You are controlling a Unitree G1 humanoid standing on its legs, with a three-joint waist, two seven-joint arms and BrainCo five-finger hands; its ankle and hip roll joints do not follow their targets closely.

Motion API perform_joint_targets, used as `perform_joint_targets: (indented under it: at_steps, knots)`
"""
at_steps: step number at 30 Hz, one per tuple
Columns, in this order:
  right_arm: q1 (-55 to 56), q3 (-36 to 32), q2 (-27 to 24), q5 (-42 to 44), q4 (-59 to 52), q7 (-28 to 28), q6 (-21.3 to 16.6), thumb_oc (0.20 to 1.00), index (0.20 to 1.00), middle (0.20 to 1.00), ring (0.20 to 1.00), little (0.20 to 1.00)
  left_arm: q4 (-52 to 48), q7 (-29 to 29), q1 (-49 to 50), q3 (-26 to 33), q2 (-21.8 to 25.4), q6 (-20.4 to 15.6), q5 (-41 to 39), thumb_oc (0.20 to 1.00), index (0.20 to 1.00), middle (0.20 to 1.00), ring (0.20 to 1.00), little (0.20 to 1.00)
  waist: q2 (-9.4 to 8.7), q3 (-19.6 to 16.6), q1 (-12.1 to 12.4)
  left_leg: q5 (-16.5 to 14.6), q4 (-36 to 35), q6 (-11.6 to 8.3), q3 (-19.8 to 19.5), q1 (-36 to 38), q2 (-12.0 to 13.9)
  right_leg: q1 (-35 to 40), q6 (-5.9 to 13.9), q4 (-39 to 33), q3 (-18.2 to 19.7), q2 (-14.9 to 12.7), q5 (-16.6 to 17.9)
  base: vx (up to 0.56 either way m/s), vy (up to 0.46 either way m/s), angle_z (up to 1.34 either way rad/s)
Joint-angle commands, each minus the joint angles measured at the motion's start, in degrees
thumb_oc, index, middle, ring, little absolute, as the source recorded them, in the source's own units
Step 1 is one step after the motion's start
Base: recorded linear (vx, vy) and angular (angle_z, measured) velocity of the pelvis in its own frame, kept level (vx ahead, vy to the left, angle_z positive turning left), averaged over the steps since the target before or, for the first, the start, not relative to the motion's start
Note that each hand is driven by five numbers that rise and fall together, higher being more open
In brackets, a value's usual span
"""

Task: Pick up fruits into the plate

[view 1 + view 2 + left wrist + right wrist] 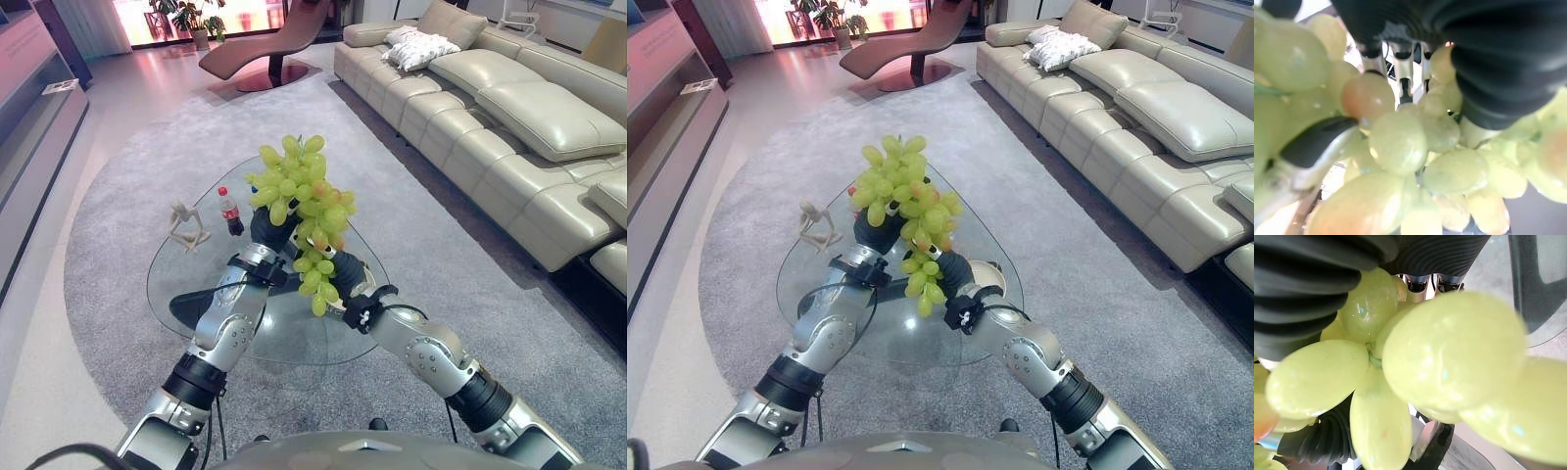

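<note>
A big bunch of green grapes [304,211], a few of them blushed red, is held up above the glass coffee table [181,279]. My left hand [265,230] is under the bunch's upper part. In the left wrist view its thumb [1308,152] curls against the grapes [1400,142] and its fingers [1400,63] reach in among them. My right hand [345,266] sits under the hanging lower end, with grapes [1449,352] draped over it. A pale plate [991,279] lies on the table, half hidden behind my right wrist.
A small cola bottle [231,211] and a white figurine [186,227] stand on the table's far left part. The table stands on a round grey rug [127,176]. A long beige sofa [509,117] runs along the right, and a lounge chair [269,44] stands at the back.
</note>
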Motion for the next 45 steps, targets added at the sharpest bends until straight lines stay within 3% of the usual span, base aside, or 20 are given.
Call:
perform_joint_targets:
  at_steps: [1,2,3,12,20,24,32,37,39,45]
  knots:
    - [-11.36,-3.26,9.59,0.42,-7.29,5.25,-6.06,0.200,0.200,0.200,0.200,0.200,5.34,-0.69,-2.97,-6.06,-1.20,1.77,-0.07,0.504,0.504,0.504,0.504,0.504,-1.05,1.82,-0.09,-8.54,3.27,1.27,-0.55,0.35,-0.04,3.51,0.63,5.01,-2.84,-1.82,-8.84,0.00,0.000,0.00]
    - [-11.05,-3.62,9.44,0.31,-7.47,5.22,-6.26,0.200,0.200,0.200,0.200,0.200,5.58,-0.76,-2.59,-5.73,-1.10,1.79,0.40,0.805,0.805,0.805,0.805,0.805,-1.03,1.85,-0.11,-8.52,3.28,1.26,-0.54,0.36,-0.02,3.51,0.63,5.04,-2.88,-1.84,-8.84,0.00,0.000,0.00]
    - [-10.72,-4.27,9.14,0.32,-7.58,4.99,-6.70,0.200,0.200,0.200,0.200,0.200,5.92,-0.58,-2.10,-5.28,-0.85,2.08,0.73,1.000,1.000,1.000,1.000,1.000,-0.99,1.88,-0.12,-8.48,3.30,1.23,-0.52,0.33,0.01,3.50,0.63,5.07,-2.93,-1.85,-8.82,0.00,0.000,0.00]
    - [-8.82,-10.16,6.84,1.79,-8.15,5.23,-9.11,0.200,0.200,0.200,0.200,0.200,9.87,-2.37,1.17,-1.85,1.14,3.73,5.13,1.000,1.000,1.000,1.000,1.000,-0.43,2.32,-0.16,-8.16,2.89,1.17,-0.63,0.16,0.04,3.29,0.64,4.98,-3.43,-1.93,-8.67,0.00,0.000,0.00]
    - [-7.54,-15.58,4.58,2.43,-9.06,6.19,-10.67,0.200,0.200,0.200,0.200,0.200,18.72,-7.68,6.07,0.57,3.01,10.12,11.28,1.000,1.000,1.000,1.000,1.000,0.25,2.85,-0.02,-8.10,3.35,1.20,-1.08,-0.71,-0.32,2.77,0.43,5.39,-3.67,-1.92,-8.94,0.00,0.008,0.00]
    - [-7.16,-17.70,3.11,3.65,-8.49,6.61,-11.30,0.200,0.200,0.200,0.200,0.200,27.54,-10.33,7.99,-0.08,3.50,12.33,15.50,1.000,1.000,1.000,1.000,1.000,0.59,3.60,-0.24,-8.01,3.61,1.33,-1.08,-1.25,-0.43,2.28,0.38,5.91,-3.76,-1.89,-9.24,-0.01,0.029,0.02]
    - [-7.10,-19.99,1.17,4.30,-6.52,5.94,-12.93,0.200,0.200,0.200,0.200,0.200,41.55,-7.91,8.40,2.33,3.25,14.34,18.29,1.000,1.000,1.000,1.000,1.000,0.76,5.54,-0.34,-7.48,4.11,1.31,-1.48,-3.50,-0.62,0.32,0.13,6.77,-3.84,-1.68,-9.52,-0.02,0.009,0.02]
    - [-7.88,-21.09,0.14,2.31,-4.25,2.72,-14.02,0.200,0.200,0.200,0.200,0.200,52.14,-0.42,7.33,6.20,1.64,12.98,19.64,1.000,1.000,1.000,1.000,1.000,0.60,8.01,0.11,-6.74,4.33,1.17,-2.54,-6.43,-0.96,-1.96,-0.14,7.25,-3.97,-1.58,-9.55,-0.07,-0.002,0.11]
    - [-9.76,-21.74,-0.62,1.35,-1.80,1.66,-15.31,0.200,0.200,0.200,0.200,0.200,55.99,3.79,6.14,7.59,1.43,9.54,18.83,1.000,1.000,1.000,1.000,1.000,0.53,10.60,0.48,-6.21,4.50,1.10,-3.48,-8.98,-1.29,-4.06,-0.57,7.82,-4.03,-1.32,-9.70,-0.20,-0.006,0.09]
    - [-11.98,-24.60,-2.63,-2.40,3.21,-0.16,-19.70,0.200,0.200,0.200,0.200,0.200,57.32,11.75,4.18,10.45,1.77,4.08,17.86,1.000,1.000,1.000,1.000,1.000,0.65,17.63,1.52,-4.86,5.70,1.16,-6.18,-15.77,-2.46,-10.44,-1.79,10.65,-3.89,-0.39,-9.99,-0.19,-0.026,0.19]
